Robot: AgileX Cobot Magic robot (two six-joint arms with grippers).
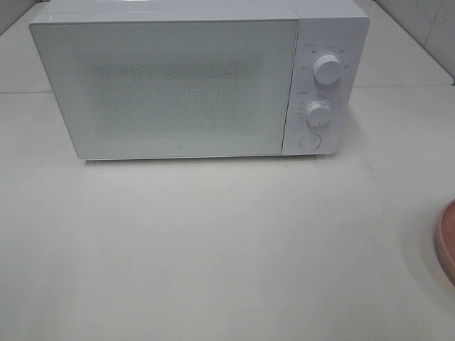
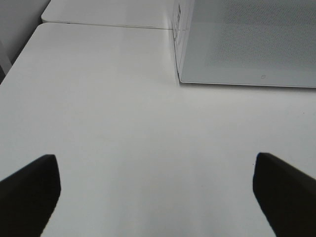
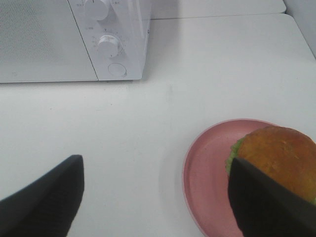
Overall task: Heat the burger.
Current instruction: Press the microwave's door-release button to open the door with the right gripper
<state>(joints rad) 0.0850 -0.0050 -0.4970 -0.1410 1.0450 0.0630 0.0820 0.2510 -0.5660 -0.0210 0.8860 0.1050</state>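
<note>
While both claws hang released over the white worktop (image 1: 213, 249), the burger (image 3: 279, 160) sits on a pink plate (image 3: 207, 182).
Seen from the high camera, the microwave (image 1: 178, 85) fills the upper part of the frame with its door shut. Only the plate's rim shows, at the right edge, well apart from the oven. The left claw (image 2: 154, 165) has its jaws spread wide over bare worktop near the microwave's front corner. The right claw (image 3: 155, 168) also gapes with nothing between its jaws. One dark finger (image 3: 261, 202) crosses in front of the bun, and I cannot tell whether it touches.
</note>
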